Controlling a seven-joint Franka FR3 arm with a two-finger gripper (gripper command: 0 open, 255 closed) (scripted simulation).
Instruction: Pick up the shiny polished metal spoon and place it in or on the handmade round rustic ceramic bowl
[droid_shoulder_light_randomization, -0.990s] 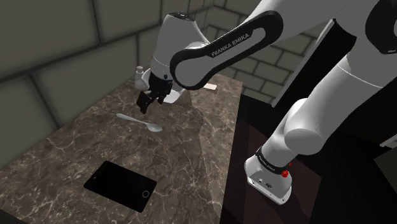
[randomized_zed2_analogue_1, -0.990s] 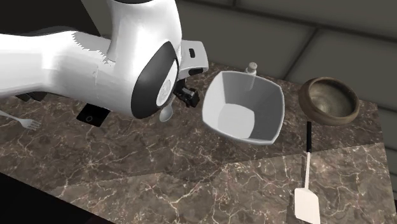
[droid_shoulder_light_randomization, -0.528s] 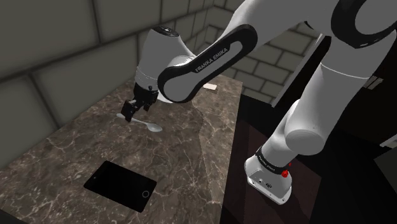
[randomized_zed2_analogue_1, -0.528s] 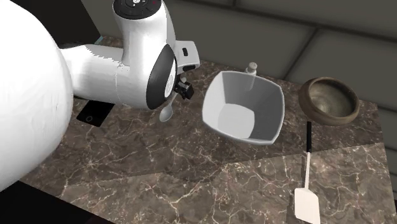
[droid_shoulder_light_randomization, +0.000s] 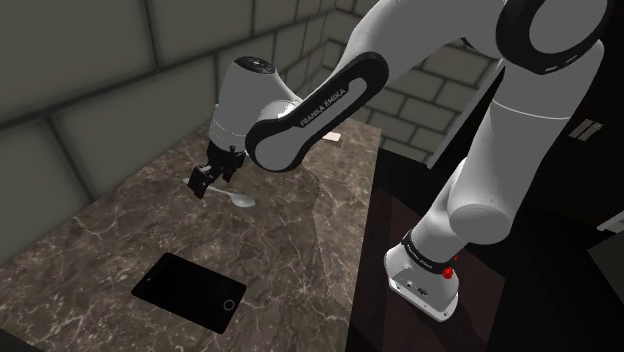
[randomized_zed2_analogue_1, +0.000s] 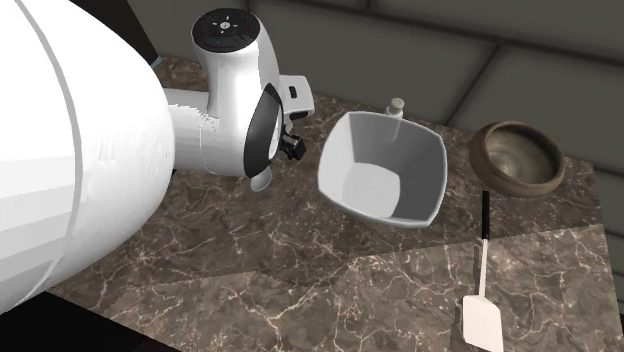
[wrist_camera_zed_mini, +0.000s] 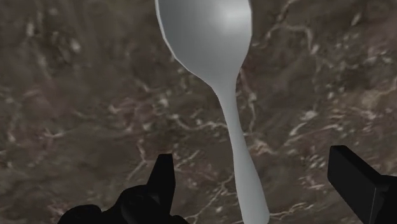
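Shoulder view. Hand (droid_shoulder_light_randomization: 203, 184) low over the handle end of the spoon (droid_shoulder_light_randomization: 236, 198), almost down at the counter (droid_shoulder_light_randomization: 120, 240). Spoon flat on the dark marble, in the counter's far half, nearer to the wall-side edge than to the stand-side edge. Black phone (droid_shoulder_light_randomization: 190, 292) flat close to the counter's near edge, well apart from the spoon.

Second exterior view. Pale bowl end of the spoon (randomized_zed2_analogue_1: 260, 180) peeping out under the white arm (randomized_zed2_analogue_1: 225, 130), near the white square bowl (randomized_zed2_analogue_1: 385, 170). Brown, round rustic bowl (randomized_zed2_analogue_1: 518, 155) beyond that white one, by the counter's corner at this view's right, close to the wall-side edge, well apart from the spoon. Spatula (randomized_zed2_analogue_1: 482, 325) between the rustic bowl and the counter's front edge.

Wrist view. Fingers (wrist_camera_zed_mini: 162, 184) wide apart, the thin handle of the spoon (wrist_camera_zed_mini: 219, 63) running between them and touching neither. Nothing held.

Step in hand, as it seems: the last part of the approach, just before the grasp. Next move, by this judgement: sink the last bit toward the marble, close squarely on the handle, then lift and carry past the white square bowl to the rustic one. Smooth, thin handle lying flat, probably easy to let slip, so close with care.
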